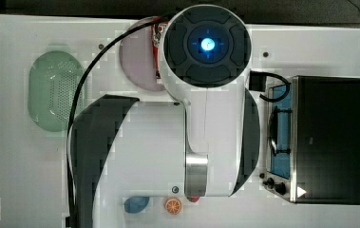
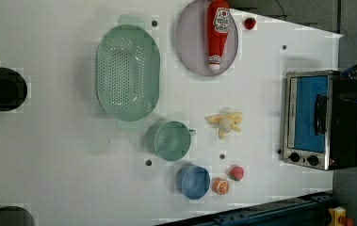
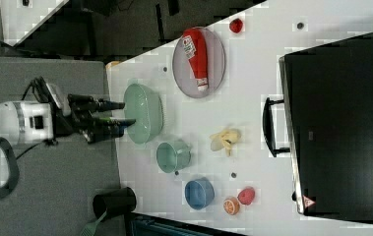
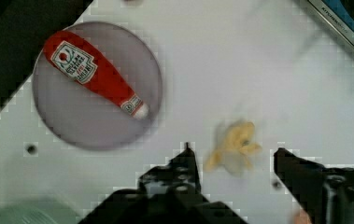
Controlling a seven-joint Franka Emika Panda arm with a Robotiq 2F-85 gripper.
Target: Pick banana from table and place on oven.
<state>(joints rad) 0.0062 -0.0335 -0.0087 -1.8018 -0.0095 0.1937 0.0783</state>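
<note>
The peeled yellow banana (image 2: 225,123) lies on the white table (image 2: 49,155), between the green cup and the oven (image 2: 308,117). In the wrist view the banana (image 4: 235,147) sits on the table (image 4: 240,70) below the gap between my two black fingers (image 4: 186,161). My gripper (image 4: 233,150) is open and holds nothing. The right view shows the gripper (image 3: 129,113) well above the table (image 3: 253,88), apart from the banana (image 3: 226,139). The oven (image 3: 341,123) has a flat black top. In the top view my arm hides the banana; the oven (image 1: 329,140) stands at the top view's right.
A ketchup bottle (image 2: 218,33) lies on a purple plate (image 2: 190,42). Around the banana are a green colander (image 2: 128,73), a green cup (image 2: 170,140), a blue bowl (image 2: 193,182), an orange slice (image 2: 221,186) and two small red fruits (image 2: 236,173). A black cup (image 2: 2,88) stands at the left view's left.
</note>
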